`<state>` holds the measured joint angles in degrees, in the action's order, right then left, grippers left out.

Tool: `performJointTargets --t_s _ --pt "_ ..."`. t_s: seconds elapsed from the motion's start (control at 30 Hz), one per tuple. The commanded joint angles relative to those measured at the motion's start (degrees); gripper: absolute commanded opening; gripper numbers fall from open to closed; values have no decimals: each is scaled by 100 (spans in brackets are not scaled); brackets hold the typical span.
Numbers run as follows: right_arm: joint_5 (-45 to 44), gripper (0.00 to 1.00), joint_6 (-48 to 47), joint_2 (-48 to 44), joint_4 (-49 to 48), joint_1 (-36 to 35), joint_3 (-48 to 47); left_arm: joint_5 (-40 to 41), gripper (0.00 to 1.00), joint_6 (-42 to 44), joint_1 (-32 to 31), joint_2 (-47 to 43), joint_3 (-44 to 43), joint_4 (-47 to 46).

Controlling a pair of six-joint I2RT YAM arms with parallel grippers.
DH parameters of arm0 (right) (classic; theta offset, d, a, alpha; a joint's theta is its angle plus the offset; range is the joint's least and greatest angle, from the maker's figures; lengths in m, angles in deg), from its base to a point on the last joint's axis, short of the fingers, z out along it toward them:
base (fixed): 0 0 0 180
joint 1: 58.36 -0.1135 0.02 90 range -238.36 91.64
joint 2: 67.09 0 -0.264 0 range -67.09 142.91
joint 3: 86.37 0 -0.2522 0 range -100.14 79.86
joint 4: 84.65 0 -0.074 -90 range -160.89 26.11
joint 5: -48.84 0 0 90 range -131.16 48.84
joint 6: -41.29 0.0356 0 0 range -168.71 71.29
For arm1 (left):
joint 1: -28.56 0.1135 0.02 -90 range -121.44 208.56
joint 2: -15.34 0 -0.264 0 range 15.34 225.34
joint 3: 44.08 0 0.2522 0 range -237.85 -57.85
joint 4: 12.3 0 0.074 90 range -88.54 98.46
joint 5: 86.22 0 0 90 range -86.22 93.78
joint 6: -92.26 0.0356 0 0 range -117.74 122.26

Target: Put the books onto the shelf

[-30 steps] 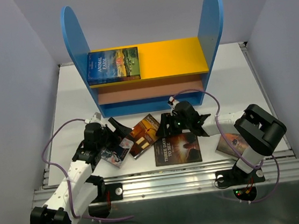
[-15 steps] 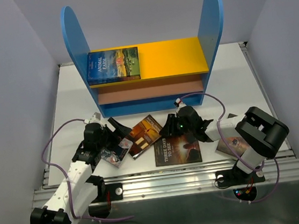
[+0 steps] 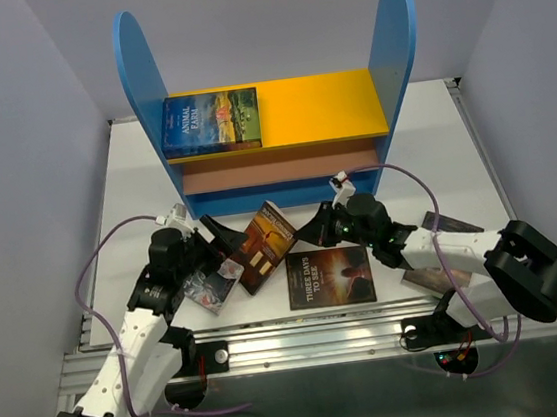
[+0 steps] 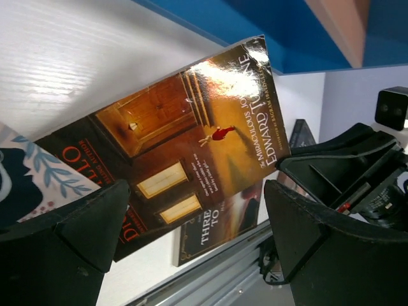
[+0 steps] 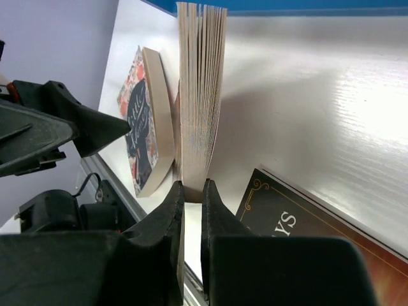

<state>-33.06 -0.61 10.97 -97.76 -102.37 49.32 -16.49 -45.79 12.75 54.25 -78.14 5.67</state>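
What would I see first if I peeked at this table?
The tall blue and yellow shelf at the back, with the Animal Farm book lying on the left of its yellow top board. Just in front of it, the right gripper pinches a brown book and holds it tipped up on its edge.

The top view gives you even, soft overhead light and sharp focus, with only faint shadows under the boards of the shelf (image 3: 322,108) and beside the arms on the white table (image 3: 135,185). In your left wrist view, glare bleaches the upper part of the brown book (image 4: 191,140)'s glossy cover, and the left fingers (image 4: 64,239) sit dark and soft-edged. Your right wrist view shows a blown-out shine on the table at right, a soft shadow beside the upright book, and dim, blurred right fingers (image 5: 162,223).
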Motion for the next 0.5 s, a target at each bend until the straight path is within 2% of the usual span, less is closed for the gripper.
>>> performJointTargets --t_s 0.0,0.1,0.2,0.27,0.3,0.37,0.4,0.47 --pt "-168 1 252 -221 -292 -46 22 -276 99 -275 -202 -279 -300 -122" --pt "-168 1 358 -265 -231 -46 5 118 99 -100 -588 -542 -413 -113" --pt "-107 1 411 -274 -117 -46 -83 383 99 322 -1369 -447 -642 -87" --pt "-159 1 463 -300 355 -46 -276 848 99 663 -2151 -96 -957 166" --pt "-229 1 464 -335 506 -46 -346 1554 99 718 -2693 245 -1115 342" --pt "-273 1 525 -370 866 -46 -496 2323 99 910 -3128 633 -1580 711" --pt "-326 1 551 -379 981 -46 -540 2961 99 955 -3304 1009 -1766 1200" --pt "-318 1 665 -423 1244 -46 -619 3546 99 964 -3699 1301 -2134 1599"
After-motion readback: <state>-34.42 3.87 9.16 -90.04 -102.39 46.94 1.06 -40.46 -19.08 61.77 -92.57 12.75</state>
